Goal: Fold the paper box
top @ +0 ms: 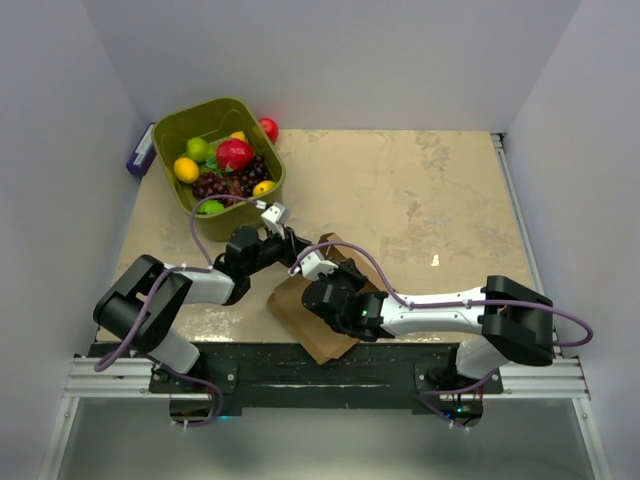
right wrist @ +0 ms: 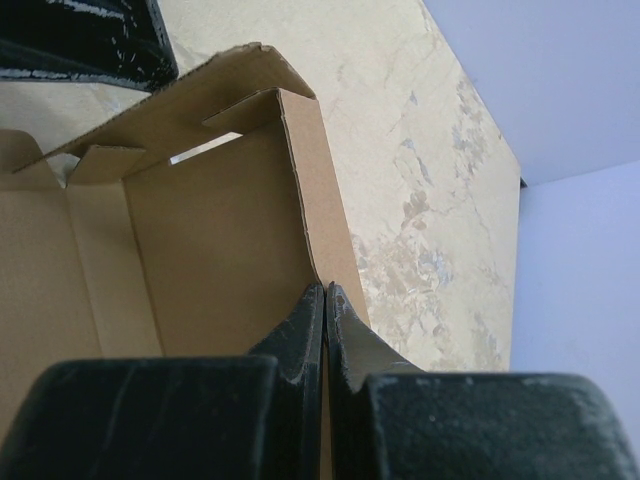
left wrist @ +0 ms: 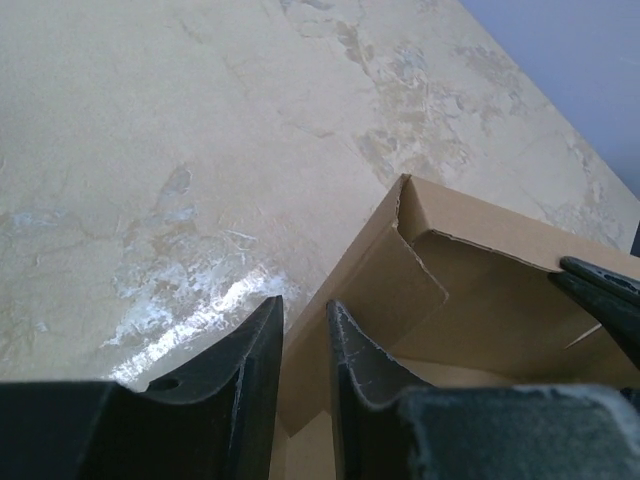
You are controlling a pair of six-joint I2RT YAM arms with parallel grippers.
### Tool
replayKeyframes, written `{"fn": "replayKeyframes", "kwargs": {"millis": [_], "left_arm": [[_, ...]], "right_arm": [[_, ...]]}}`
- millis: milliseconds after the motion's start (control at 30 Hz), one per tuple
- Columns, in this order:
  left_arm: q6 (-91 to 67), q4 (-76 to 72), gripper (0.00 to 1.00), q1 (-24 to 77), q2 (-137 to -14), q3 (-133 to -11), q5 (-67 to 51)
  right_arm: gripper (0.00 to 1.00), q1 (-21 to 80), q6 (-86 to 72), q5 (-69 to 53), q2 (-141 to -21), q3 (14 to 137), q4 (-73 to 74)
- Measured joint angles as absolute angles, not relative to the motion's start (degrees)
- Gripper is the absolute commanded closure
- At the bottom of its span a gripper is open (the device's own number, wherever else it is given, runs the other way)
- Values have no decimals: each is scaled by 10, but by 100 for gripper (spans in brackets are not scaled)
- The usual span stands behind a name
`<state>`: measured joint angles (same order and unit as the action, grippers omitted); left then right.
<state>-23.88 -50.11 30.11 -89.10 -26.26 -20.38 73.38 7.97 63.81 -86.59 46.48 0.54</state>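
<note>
The brown paper box (top: 305,318) lies partly folded at the near middle of the table, with walls raised. My left gripper (top: 303,250) is at its far left wall. In the left wrist view the fingers (left wrist: 262,345) stand narrowly apart astride that wall (left wrist: 360,290), so the gripper (left wrist: 305,305) is open. My right gripper (top: 328,290) is over the box. In the right wrist view it (right wrist: 326,288) is pinched shut on the edge of an upright wall of the box (right wrist: 220,230). The left gripper's dark finger (right wrist: 90,40) shows at the top left of that view.
A green basket (top: 166,132) of toy fruit stands at the far left, with a red fruit (top: 268,128) behind it and a purple-and-white object (top: 140,152) at its left. White walls close in the table. The marbled tabletop (top: 430,190) stretches right.
</note>
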Motion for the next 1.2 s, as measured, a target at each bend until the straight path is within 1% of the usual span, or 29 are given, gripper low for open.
{"fn": "replayKeyframes", "kwargs": {"millis": [633,833,967,1200], "left_arm": [[-199,-637,72,302,-958,-234,-286],[-181,-656,69,302,-969,-234,-295],[-168,-660,64,302,-977,-241,-301],[-150,-668,59,302,-993,-253,-319]], "right_arm": [[100,734,86,638,-866,463,3],[100,734,87,638,-866,460,-1],[100,734,90,638,-866,458,-5],[100,734,94,638,-863,453,-6]]}}
